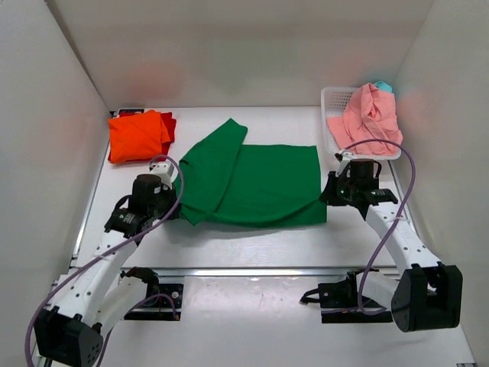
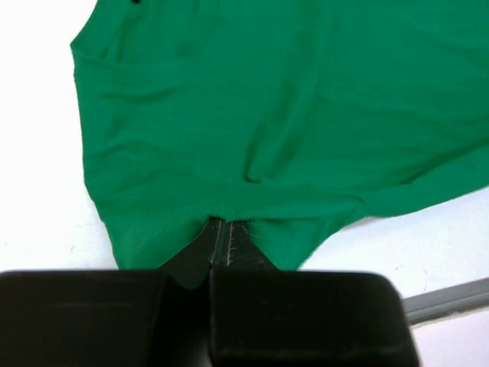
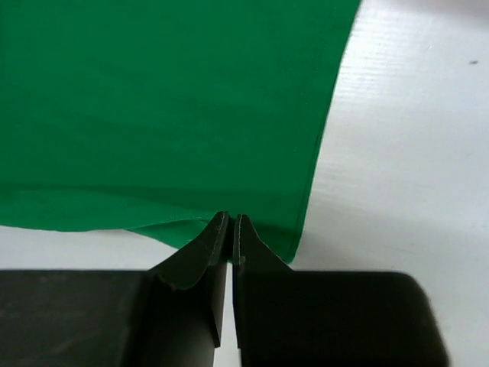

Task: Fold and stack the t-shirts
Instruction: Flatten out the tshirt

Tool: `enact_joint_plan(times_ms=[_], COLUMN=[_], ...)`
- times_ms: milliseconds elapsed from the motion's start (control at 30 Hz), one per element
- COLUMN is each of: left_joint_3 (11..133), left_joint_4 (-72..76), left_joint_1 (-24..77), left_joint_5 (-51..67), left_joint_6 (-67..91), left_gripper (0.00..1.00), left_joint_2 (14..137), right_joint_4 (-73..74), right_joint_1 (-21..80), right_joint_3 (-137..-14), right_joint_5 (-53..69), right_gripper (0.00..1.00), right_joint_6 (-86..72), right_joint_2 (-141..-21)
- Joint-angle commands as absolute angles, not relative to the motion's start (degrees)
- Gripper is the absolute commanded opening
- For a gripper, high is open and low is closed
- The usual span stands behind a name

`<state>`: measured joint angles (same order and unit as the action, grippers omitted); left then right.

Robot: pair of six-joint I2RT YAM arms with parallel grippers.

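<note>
My left gripper [image 1: 173, 202] is pinched tight on the left near edge of the dark green soft cloth t-shirt [image 1: 256, 183]. In its wrist view the black fingertips [image 2: 221, 229] meet with the cloth [image 2: 267, 115] bunched into small wrinkles right at their tips. My right gripper [image 1: 328, 195] is likewise closed, its two black fingers [image 3: 218, 237] pressed together at the shirt's right near corner. There the hem [image 3: 153, 99] curls up slightly and a second layer of cloth shows beneath it. The green shirt lies in the middle of the white table [image 1: 252, 248], spread between my two grippers. Its right part is a smooth flat rectangle, and its left part is doubled over in a slanting flap whose point reaches toward the far wall. At the far left corner sits the bright orange folded cloth t-shirt [image 1: 136, 138], resting on the red cloth t-shirt [image 1: 170, 122], of which only the right-hand edge shows. These two are close beside the green one. At the far right the salmon pink crumpled cloth t-shirt [image 1: 370, 115] is heaped in the white plastic lattice basket [image 1: 332, 99], staying inside its near rim, just beyond my right wrist.
</note>
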<state>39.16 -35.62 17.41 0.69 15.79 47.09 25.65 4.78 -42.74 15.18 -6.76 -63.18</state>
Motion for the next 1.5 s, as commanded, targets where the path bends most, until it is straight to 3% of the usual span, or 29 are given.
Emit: enact_joint_plan(times_ms=[0, 67, 133, 167, 233, 300, 367, 467, 600, 900, 1000, 1067, 1167, 1300, 1467], left_joint_3=[42.17, 48.66, 67.74, 100.04, 113.91, 118.11, 114.54, 96.66, 75.81, 48.8, 43.69, 43.85, 46.22, 48.34, 46.86], left_joint_4=[-31.92, -30.5, -31.19, -38.68, -39.64, -37.8, -33.94, -27.01, -23.55, -29.7, -31.9, -33.04, -33.4, -33.83, -37.09], left_joint_1=[14.07, 13.45, 12.14, 9.61, 8.62, 7.39, 8.26, 12.9, 14.42, 19.24, 18.37, 15.83, 13.46, 13.44, 16.86], left_joint_5=[4.74, 2.3, 0.18, -4.35, -8.59, -10.36, -12.04, -14.67, -12.32, -6.42, -3.09, -0.27, 2.89, 1.94, 1.06], left_joint_6=[16.44, 13.82, 8.72, 6.53, 6.68, 7.03, 4.67, 2.2, 6.58, 15.64, 16.61, 16.0, 14.77, 14.24, 15.8], left_gripper=[0.0, 0.0, 0.0, 0.0, 0.0, 0.0, 0.0, 0.0, 0.0, 0.0, 0.14, 0.4, 0.57, 0.69, 0.66], left_joint_2=[54.36, 65.05, 81.48, 92.44, 94.05, 91.34, 85.72, 75.52, 61.73, 48.96, 46.23, 45.27, 45.87, 50.17, 65.1], right_joint_4=[19.97, 18.2, 20.73, 33.18, 36.9, 35.7, 31.58, 21.75, 19.61, 20.65, 20.22, 20.74, 22.23, 23.29, 23.03], right_joint_1=[3.7, 3.17, 1.41, 1.75, 3.51, 2.04, 0.09, 0.79, 1.66, 6.94, 6.25, 4.49, 1.94, 1.84, 3.51], right_joint_3=[-43.84, -49.98, -69.75, -104.15, -120.14, -126.71, -122.28, -100.35, -85.91, -63.65, -57.14, -54.24, -52.3, -49.49, -47.2], right_joint_5=[17.75, 16.8, 14.6, 7.63, 3.09, 3.49, 4.74, 2.64, 3.78, 2.55, 5.0, 6.76, 8.96, 9.32, 9.58], right_gripper=[0.0, 0.0, 0.0, 0.0, 0.0, 0.0, 0.0, 0.0, 0.0, 0.0, 0.0, 0.0, 0.01, 0.0, 0.0], right_joint_6=[-8.44, -6.78, -4.23, -1.35, 2.95, 1.95, 0.0, 2.28, 1.76, 0.53, -2.63, -3.86, -4.13, -4.04, -4.57], right_joint_2=[-65.28, -73.36, -87.99, -99.99, -103.34, -103.01, -96.63, -86.96, -81.75, -75.95, -70.24, -67.69, -64.7, -63.1, -62.14])
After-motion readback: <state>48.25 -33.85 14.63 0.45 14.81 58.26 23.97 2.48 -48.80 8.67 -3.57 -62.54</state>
